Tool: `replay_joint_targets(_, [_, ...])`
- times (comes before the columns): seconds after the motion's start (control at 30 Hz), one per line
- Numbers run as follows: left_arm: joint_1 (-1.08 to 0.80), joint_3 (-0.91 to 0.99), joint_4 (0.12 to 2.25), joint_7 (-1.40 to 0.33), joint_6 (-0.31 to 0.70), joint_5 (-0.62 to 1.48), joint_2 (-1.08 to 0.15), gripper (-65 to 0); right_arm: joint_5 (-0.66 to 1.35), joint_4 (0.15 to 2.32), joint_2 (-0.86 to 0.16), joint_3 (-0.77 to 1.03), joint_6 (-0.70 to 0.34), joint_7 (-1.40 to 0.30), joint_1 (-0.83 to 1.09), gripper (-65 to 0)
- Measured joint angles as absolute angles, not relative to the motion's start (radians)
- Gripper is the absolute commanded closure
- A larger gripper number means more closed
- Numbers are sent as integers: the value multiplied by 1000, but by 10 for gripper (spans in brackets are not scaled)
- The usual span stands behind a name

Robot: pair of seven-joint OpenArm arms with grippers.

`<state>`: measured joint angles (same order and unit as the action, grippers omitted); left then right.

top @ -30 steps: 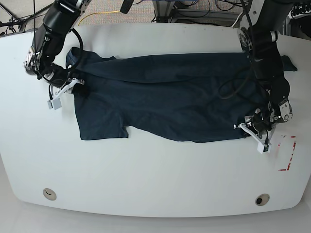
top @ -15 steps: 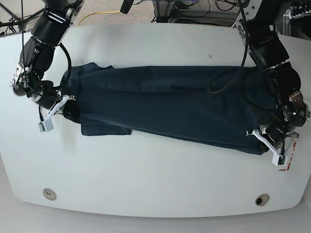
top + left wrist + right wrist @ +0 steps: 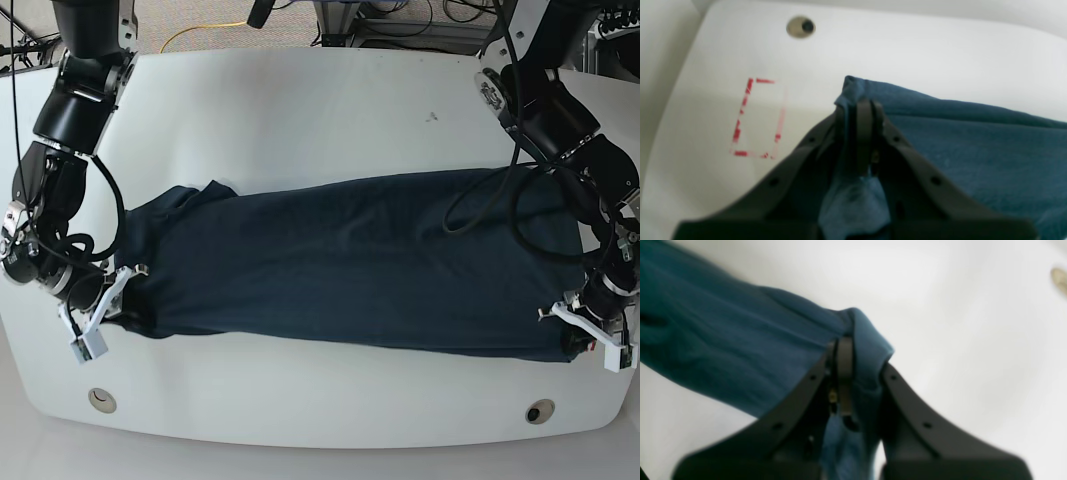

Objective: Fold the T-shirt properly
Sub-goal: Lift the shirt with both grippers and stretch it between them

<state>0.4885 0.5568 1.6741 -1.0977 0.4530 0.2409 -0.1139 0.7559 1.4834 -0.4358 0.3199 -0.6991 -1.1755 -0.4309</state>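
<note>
White tabletop (image 3: 320, 90) carries the T-shirt (image 3: 350, 260) stretched between the left gripper (image 3: 590, 345) and right gripper (image 3: 105, 315), each pinched tight on a cloth corner, which could slip if tension rises; the sleeves beneath are hidden, the wrist views blurred.

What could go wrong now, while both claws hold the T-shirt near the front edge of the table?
1. The T-shirt lies close to the table front edge; more pulling may drag its hem over it.
2. The left claw pinches only a small corner, so the cloth may slip out.
3. At the right claw the cloth is bunched in a roll, and near the sleeve it looks wrinkled; releasing here may leave an uneven fold.
</note>
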Motion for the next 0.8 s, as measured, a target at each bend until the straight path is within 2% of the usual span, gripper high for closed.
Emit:
replay_joint_targets(0.33, [674, 547, 1727, -1108, 453, 235, -117, -4, 761, 1333, -534, 136, -701, -1171, -764, 0])
replay_joint_targets(0.5, [794, 514, 1763, -1173, 453, 255, -146, -4, 767, 1270, -578, 38, -701, -1172, -914, 0])
replay_joint_targets(0.8, [986, 503, 1774, -1227, 453, 257, -176, -4, 782, 1260, -594, 6, -704, -1212, -1125, 0])
